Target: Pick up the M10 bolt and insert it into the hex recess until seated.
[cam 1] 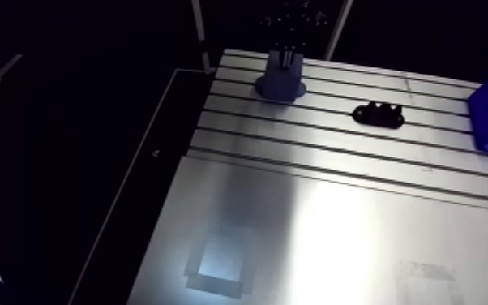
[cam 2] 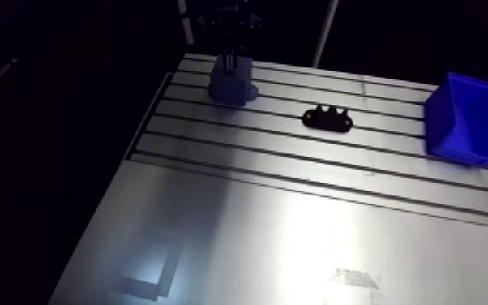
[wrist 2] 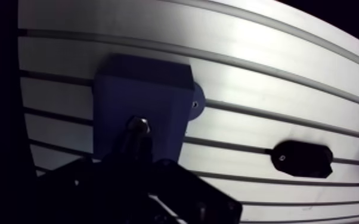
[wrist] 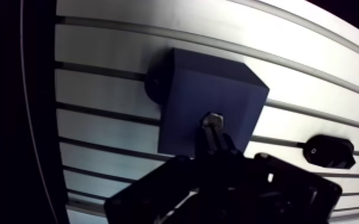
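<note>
A slotted aluminium table (cam 1: pixel 328 146) is pictured under hard light. Its grooved far half gives way to a smooth plate (cam 2: pixel 255 235) across which a broad glare is thrown, and the surroundings beyond the table's edges are lost in darkness. A dark-blue block (cam 1: pixel 280 79) is seen standing upright on the grooves near the table's far left corner in the arm view. A black bracket (cam 1: pixel 379 115) is laid flat on the grooves to the right of the block and apart from it. A blue bin (cam 2: pixel 466 118) is set well beyond the bracket on that same side of the block, at the table's edge. In the wrist view the gripper (wrist: pixel 216 138) is shown clenched on a bolt (wrist: pixel 213 121). The bolt's bright metal end is pushed out past the dark fingertips and is held over the block's top face, near its middle. Whether the bolt is touching the block cannot be told. A round foot with a small hole is also shown at the block's base in this view, and only a sliver of the bin is caught. In the arm view the gripper is seen merely as a dark shape lowered directly onto the block, the bolt cannot be made out, and the lit plate and the whole bin are taken in.
</note>
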